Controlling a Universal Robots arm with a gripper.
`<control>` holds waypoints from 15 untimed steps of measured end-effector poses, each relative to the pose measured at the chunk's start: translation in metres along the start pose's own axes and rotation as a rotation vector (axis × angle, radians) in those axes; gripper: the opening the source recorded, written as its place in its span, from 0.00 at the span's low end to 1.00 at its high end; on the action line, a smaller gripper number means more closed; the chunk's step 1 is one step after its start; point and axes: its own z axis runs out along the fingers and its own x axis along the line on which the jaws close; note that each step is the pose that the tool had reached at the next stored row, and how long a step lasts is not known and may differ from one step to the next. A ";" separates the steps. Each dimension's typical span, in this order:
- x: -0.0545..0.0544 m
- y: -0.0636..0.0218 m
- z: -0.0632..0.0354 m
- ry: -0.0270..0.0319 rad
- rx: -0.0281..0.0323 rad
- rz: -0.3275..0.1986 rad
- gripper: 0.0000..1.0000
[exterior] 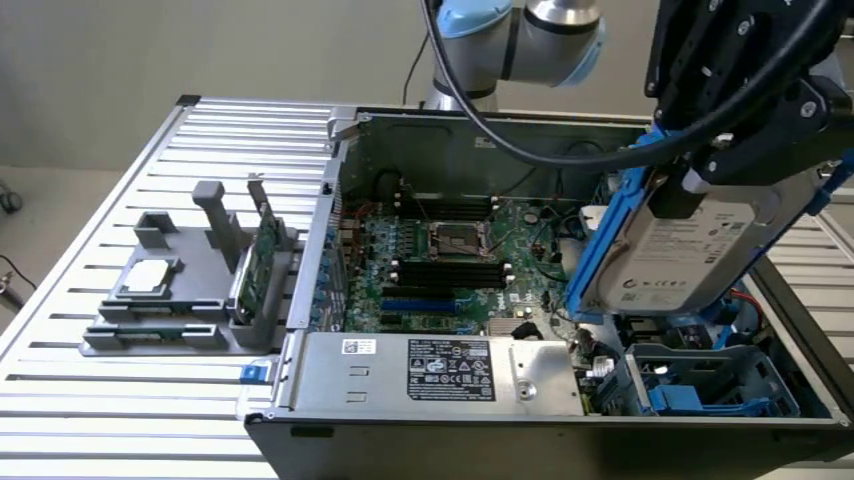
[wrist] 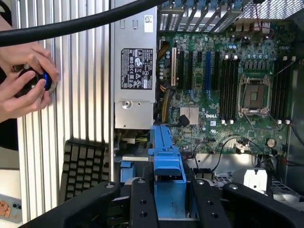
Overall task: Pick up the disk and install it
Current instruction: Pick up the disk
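Slatted surface (exterior: 120,170), open case (exterior: 400,370). End effector (exterior: 707,180) clamped on tilted disk (exterior: 674,250) above blue bay (exterior: 721,385). Risk: off-angle entry could jam against bay rim.

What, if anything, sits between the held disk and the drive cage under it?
Nothing visible does. The gripper holds the disk tilted above the open computer case, and the gap down to the blue drive cage looks unobstructed.
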 end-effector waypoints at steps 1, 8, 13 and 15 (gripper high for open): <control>0.002 -0.0039 0.0004 -0.0001 0.0000 0.000 0.33; 0.012 -0.0354 0.0049 -0.0002 0.0000 0.000 0.33; 0.019 -0.0515 0.0086 -0.0011 0.0001 0.000 0.33; 0.023 -0.0540 0.0100 -0.0038 0.0000 0.000 0.33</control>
